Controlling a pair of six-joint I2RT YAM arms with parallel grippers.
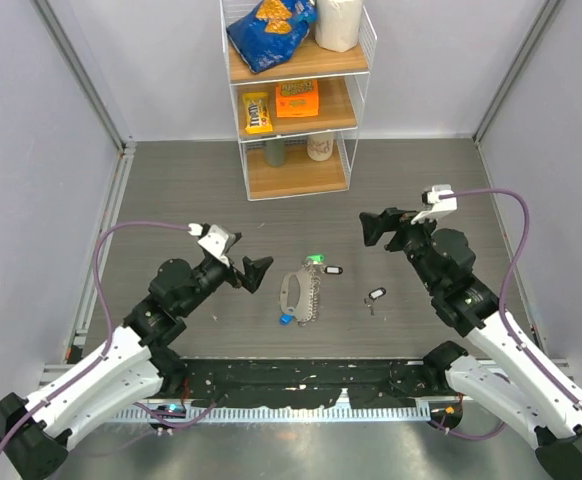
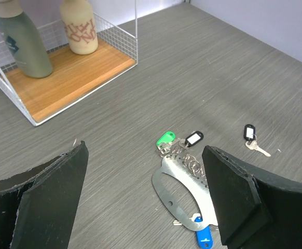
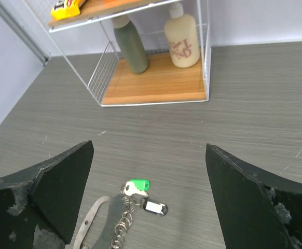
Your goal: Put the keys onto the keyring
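Black fingers (image 2: pixel 42 202) of the left hand (image 1: pixel 248 272) stand wide apart, high over the grey desk (image 1: pixel 171 190), and they hold nothing. In the left wrist view they fill the two near corners. The keyring (image 2: pixel 190 189) lies flat on the desk between them, closer to the right-side finger and partly hidden behind it. A blue tag (image 2: pixel 204 237) sits at its near end. A thin silver chain (image 2: pixel 190 162) runs along it to a green tag (image 2: pixel 165 139) at the far end.

From above, the keyring is just to the right of the left hand and does not touch it. The first key (image 1: pixel 332 270), with a black head, lies just beside the green tag. I cannot tell if it is joined to the chain. The second key (image 1: pixel 375 296) lies alone on the desk, further right, apart from the keyring.

The right hand (image 1: pixel 376 228) is wide open too and holds nothing. It hangs further back than both keys, above the desk and to the right of them.

Far back stands a white wire shelf (image 1: pixel 296 170) with wooden boards. A grey-green bottle (image 3: pixel 131 52) and a cream bottle (image 3: pixel 182 44) stand on the lowest board. A yellow bag (image 1: pixel 257 112) and an orange box (image 1: pixel 297 98) sit on the one above.
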